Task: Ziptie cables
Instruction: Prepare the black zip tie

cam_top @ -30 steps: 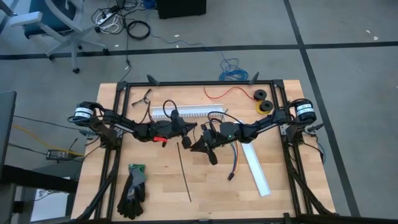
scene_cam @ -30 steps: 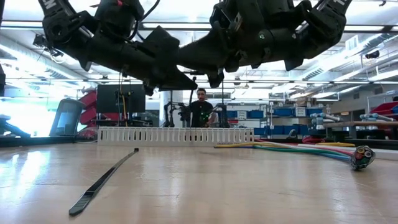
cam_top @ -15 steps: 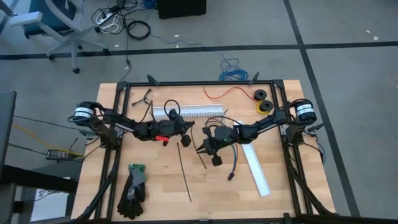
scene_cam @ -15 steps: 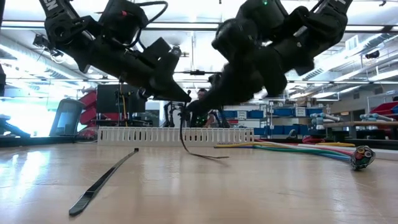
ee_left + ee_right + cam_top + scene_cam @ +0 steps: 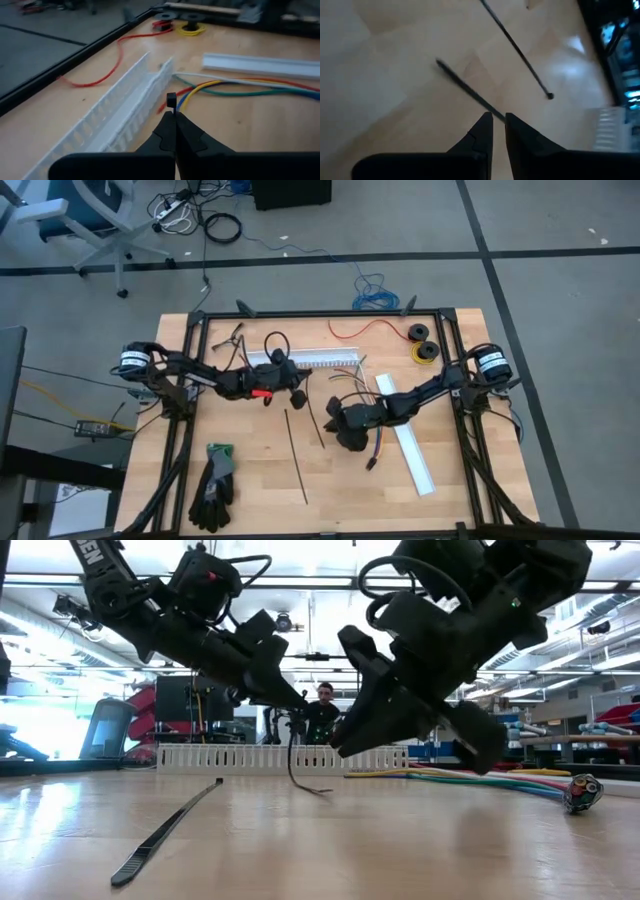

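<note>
The cables (image 5: 378, 442), a bundle of coloured wires, lie on the table and end at a dark connector (image 5: 583, 792); they also show in the left wrist view (image 5: 240, 90). My left gripper (image 5: 300, 396) is shut on a black ziptie (image 5: 291, 755) over the table's middle. My right gripper (image 5: 337, 745) hovers low beside it, over the ziptie's lying end (image 5: 321, 438). Its fingers (image 5: 485, 125) stand only a narrow gap apart, and its arm reaches across the cables. My left gripper pinches the ziptie just below its square head (image 5: 171, 100), which sticks out past the fingertips. The strap hangs slack below the fingers, and its free end (image 5: 325, 790) lies on the table. My right gripper: the strap (image 5: 465, 85) runs up to its fingertips, and I cannot tell whether they touch it.
A second ziptie (image 5: 298, 460) lies flat toward the near edge. A white slotted channel (image 5: 310, 360) sits at the far side and a plain white channel (image 5: 405, 445) at the right. Gloves (image 5: 215, 485) lie near left; a red wire (image 5: 375, 330) and spools (image 5: 422, 345) far right.
My right gripper has come down toward the table and the near edge and has rolled strongly about its own axis. It has drawn away from my left gripper. The ziptie, hidden behind the arms in the low view a second ago, now hangs in plain sight below my left gripper.
</note>
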Motion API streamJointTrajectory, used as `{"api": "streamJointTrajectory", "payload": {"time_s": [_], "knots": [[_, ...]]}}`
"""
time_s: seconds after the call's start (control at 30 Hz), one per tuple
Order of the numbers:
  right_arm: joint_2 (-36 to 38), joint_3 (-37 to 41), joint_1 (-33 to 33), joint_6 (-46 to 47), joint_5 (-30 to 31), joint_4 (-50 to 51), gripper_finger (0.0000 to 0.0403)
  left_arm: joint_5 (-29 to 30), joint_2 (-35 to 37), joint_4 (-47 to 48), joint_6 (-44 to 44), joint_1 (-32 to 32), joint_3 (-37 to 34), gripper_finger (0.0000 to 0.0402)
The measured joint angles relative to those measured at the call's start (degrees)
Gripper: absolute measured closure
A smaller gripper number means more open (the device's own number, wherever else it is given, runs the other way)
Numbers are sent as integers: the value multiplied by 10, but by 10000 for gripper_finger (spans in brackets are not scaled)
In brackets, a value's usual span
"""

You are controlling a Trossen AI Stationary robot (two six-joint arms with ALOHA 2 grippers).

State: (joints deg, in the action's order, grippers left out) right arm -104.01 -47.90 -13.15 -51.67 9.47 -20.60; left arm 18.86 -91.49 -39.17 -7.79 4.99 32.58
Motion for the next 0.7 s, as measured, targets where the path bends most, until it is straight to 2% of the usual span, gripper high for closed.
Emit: {"api": "streamJointTrajectory", "payload": {"time_s": [0.17,0.3,0.5,0.7], "knots": [[0,0,-3,-85,98,-18,364,-66,0,-43,0,3,0,401],[0,0,-3,-193,162,-39,365,-120,0,-78,-36,2,0,401],[0,0,6,-336,183,-70,366,-170,0,-112,-122,2,0,401],[-1,0,13,-434,197,-72,369,-177,0,-117,-172,2,0,401]]}}
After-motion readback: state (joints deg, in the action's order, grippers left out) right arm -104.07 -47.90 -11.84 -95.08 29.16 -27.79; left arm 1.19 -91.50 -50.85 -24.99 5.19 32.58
